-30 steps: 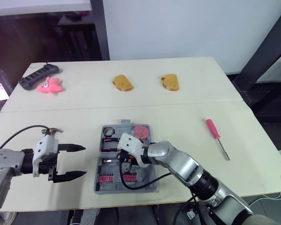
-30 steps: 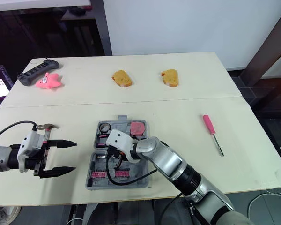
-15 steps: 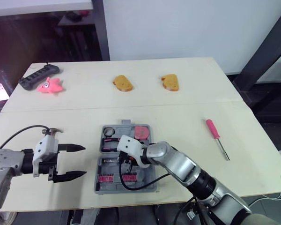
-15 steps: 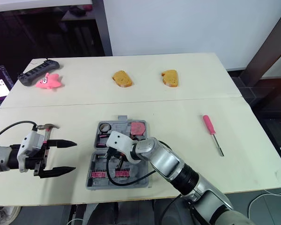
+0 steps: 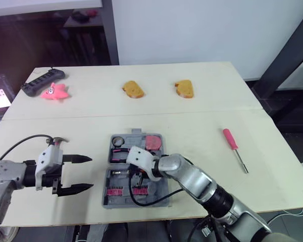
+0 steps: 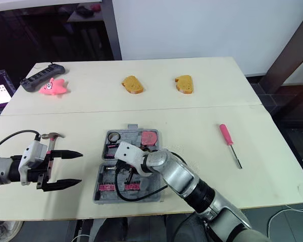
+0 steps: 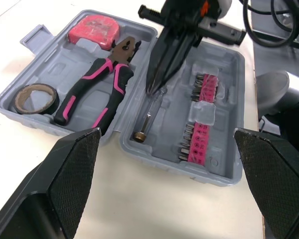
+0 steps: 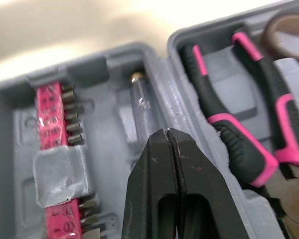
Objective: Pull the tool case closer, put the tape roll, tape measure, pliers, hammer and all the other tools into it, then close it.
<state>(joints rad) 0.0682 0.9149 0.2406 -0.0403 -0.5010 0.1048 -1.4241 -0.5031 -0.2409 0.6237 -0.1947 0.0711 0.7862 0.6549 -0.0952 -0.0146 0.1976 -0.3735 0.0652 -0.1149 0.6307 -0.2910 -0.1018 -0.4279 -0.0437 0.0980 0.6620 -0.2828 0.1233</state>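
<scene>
Grey tool case (image 5: 105, 196) (lid open), right tool (image 8: 168, 134) pinched closed, left tool (image 5: 91, 173) wide.

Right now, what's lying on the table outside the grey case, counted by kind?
Bread slices: 2
Pink screwdriver: 1
Hammer: 1
Pink toy: 1
Black power strip: 1
Total: 6

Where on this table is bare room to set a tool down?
Bare: between tool case and screwdriver; the strip between bread slices and case. Crowded: inside the case under the right hand; around the left hand and hammer.
</scene>
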